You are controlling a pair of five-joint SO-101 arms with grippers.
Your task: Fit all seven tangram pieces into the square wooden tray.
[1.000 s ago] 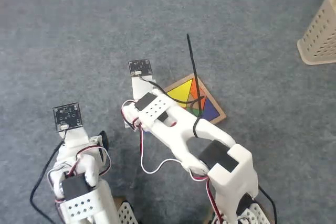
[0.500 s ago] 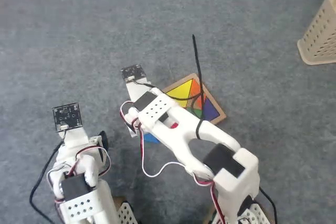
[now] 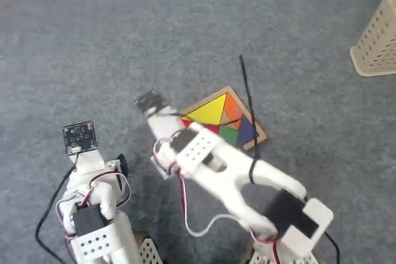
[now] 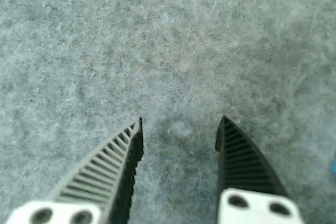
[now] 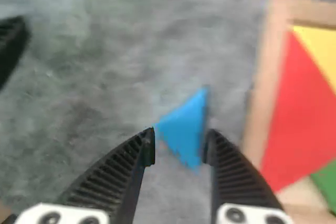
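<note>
High view: a grey carpeted desk (image 3: 93, 41) with two white robot arms at the near edge. The left arm (image 3: 93, 180) sits low, well apart from the tray. The right arm (image 3: 216, 165) stretches forward, its wrist just beside the square wooden tray (image 3: 262, 134). The tray already holds yellow, orange, red, green and dark blue pieces. A slatted basket (image 3: 377, 35) stands at the far right edge.

Left wrist view: the left end effector (image 4: 181, 124) has its fingers spread apart over bare carpet, with nothing between them.

Right wrist view: the right end effector (image 5: 178, 137) has its fingers apart, one on each side of a blue triangle (image 5: 184, 127) lying on the carpet just outside the tray's wooden rim (image 5: 261, 72). The fingers look close to the triangle but not visibly clamped on it. Inside the rim lie a red piece (image 5: 296, 119) and a yellow piece (image 5: 320, 51).

The step in hand looks like grasping this triangle. To do it well, keep the fingers square to two opposite edges and low enough to catch the thin piece. Close gently so it does not pivot or skid. Lift clear of the rim before carrying it to whatever gap remains.
</note>
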